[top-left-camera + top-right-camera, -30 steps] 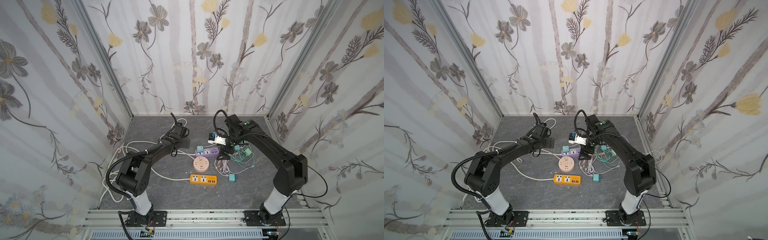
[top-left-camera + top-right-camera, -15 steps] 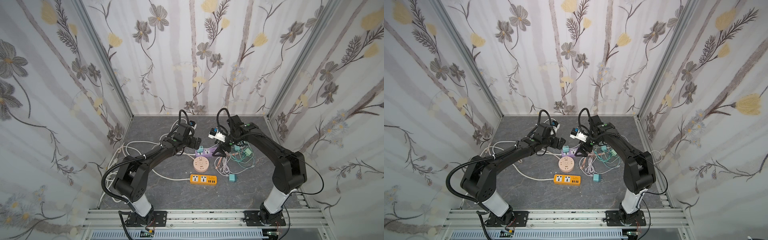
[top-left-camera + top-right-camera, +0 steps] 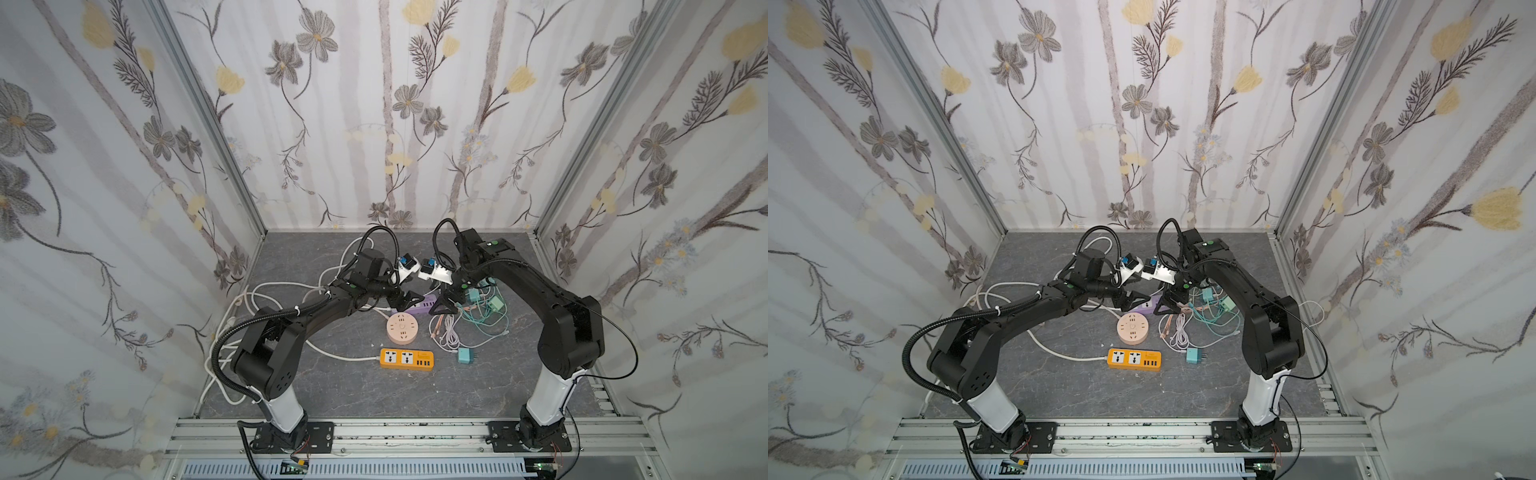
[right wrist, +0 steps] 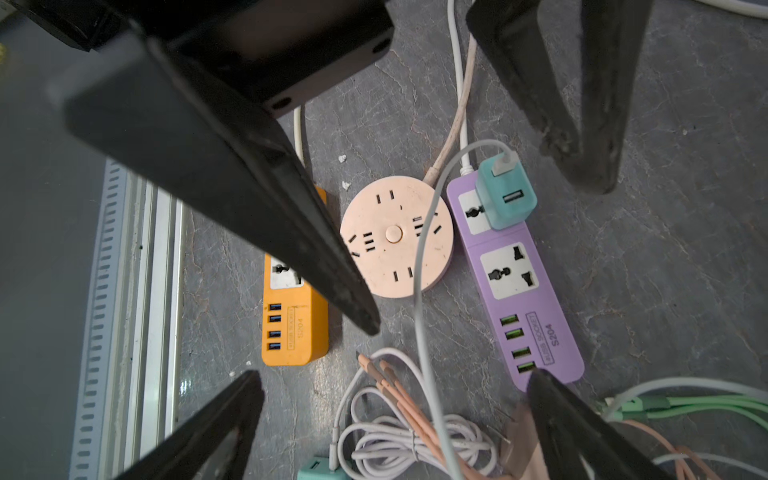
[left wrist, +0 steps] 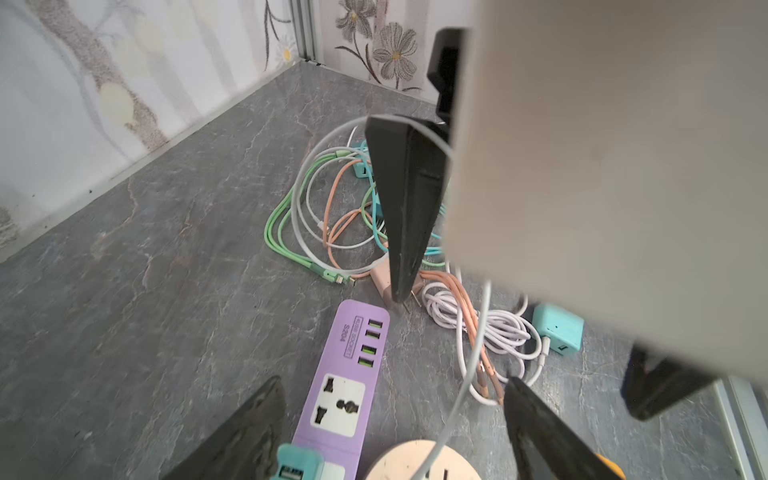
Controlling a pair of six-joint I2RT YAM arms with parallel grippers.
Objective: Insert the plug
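A purple power strip (image 3: 420, 307) (image 3: 1148, 307) (image 5: 340, 399) (image 4: 515, 282) lies mid-floor with a teal charger (image 4: 505, 195) (image 5: 299, 461) seated in its end socket. A pale cable (image 4: 419, 291) runs from that charger. My left gripper (image 3: 405, 300) (image 3: 1133, 300) (image 5: 395, 436) hovers open over the strip, nothing between its fingers. My right gripper (image 3: 444, 305) (image 3: 1169, 305) (image 4: 395, 432) stands open over the cable heap. A pale pink plug (image 5: 380, 278) (image 4: 519, 449) with bare prongs lies off the strip's USB end.
A round pink socket (image 3: 401, 328) (image 3: 1132, 329) (image 4: 397, 237) and an orange strip (image 3: 406, 359) (image 3: 1133, 359) (image 4: 291, 328) lie nearer the front. Loose teal chargers (image 3: 464, 355) (image 5: 559, 328) and green, orange and white cables (image 5: 316, 216) (image 4: 407, 444) crowd the right. White cords (image 3: 249, 299) loop at left.
My left gripper swung right from the back-left floor to above the purple strip. My right gripper stayed nearly still, well above the table.
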